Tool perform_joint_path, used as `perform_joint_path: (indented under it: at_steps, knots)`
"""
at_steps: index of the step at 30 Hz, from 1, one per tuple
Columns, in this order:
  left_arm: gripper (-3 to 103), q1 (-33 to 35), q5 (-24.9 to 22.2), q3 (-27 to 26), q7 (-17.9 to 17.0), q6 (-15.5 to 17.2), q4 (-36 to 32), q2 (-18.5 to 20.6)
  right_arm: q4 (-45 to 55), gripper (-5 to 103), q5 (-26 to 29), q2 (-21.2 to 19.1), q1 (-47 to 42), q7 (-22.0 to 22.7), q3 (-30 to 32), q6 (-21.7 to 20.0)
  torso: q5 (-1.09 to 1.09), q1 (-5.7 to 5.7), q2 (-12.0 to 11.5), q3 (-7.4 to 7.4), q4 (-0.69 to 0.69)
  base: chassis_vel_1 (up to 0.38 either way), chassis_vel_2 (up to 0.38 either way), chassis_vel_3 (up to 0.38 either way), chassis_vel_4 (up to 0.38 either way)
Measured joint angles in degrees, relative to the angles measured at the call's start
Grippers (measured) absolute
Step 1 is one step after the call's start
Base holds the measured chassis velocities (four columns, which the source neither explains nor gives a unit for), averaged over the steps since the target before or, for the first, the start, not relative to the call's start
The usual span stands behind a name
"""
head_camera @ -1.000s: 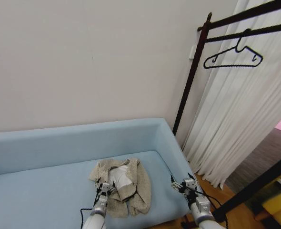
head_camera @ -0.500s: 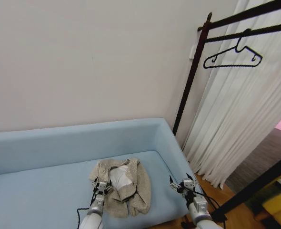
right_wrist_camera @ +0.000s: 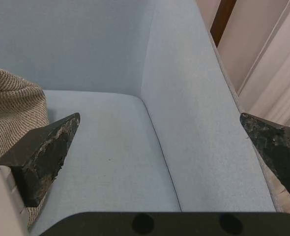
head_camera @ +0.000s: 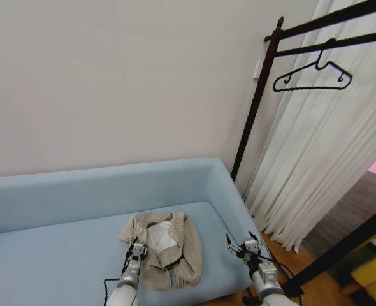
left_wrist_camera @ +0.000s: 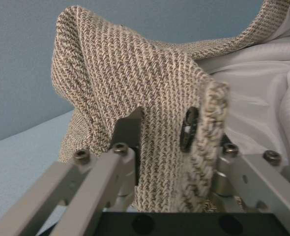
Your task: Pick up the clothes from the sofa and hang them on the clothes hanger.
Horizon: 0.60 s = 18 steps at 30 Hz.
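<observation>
Where the left gripper (left_wrist_camera: 160,132) clamps, the cardigan (left_wrist_camera: 135,73) sits — pinched.

We look from the head, high up, forward and down over the sofa (head_camera: 60,191); left wrist sits right against the clothes (left_wrist_camera: 150,93); right wrist faces the sofa's end, near; all share the sofa.

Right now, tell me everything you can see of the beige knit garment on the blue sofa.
The beige herringbone-knit cardigan lies crumpled in a heap on the seat of the light blue fabric sofa, toward its right end. The knit looks coarse and thick, with smooth white lining showing at the open middle and a dark gripper fingertip beside a rolled edge. At its left edge a raised fold stands between the fingers of the left gripper, pads against both sides.
</observation>
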Motion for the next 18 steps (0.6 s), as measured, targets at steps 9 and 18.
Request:
perform_joint_path:
  at_steps: [9, 18]
  knots:
    - [2, 0.48, -0.1, -0.76, 0.17, -0.38, 0.45, -0.15, 0.38, 100, 0.48, -0.44, 1.21, 0.36, -0.31, -0.02, -0.01, 0.0, 0.0, 0.0, 0.0, 0.0, 0.0, 0.0, 0.0]
    - [2, 1.2, -2.92, -3.9, -0.11, -3.13, -0.89, -0.43, 0.76, 100, 2.44, -5.71, 4.48, 3.42, -6.23, -2.33, -0.03, 0.0, 0.0, 0.0, 0.0, 0.0, 0.0, 0.0, 0.0]
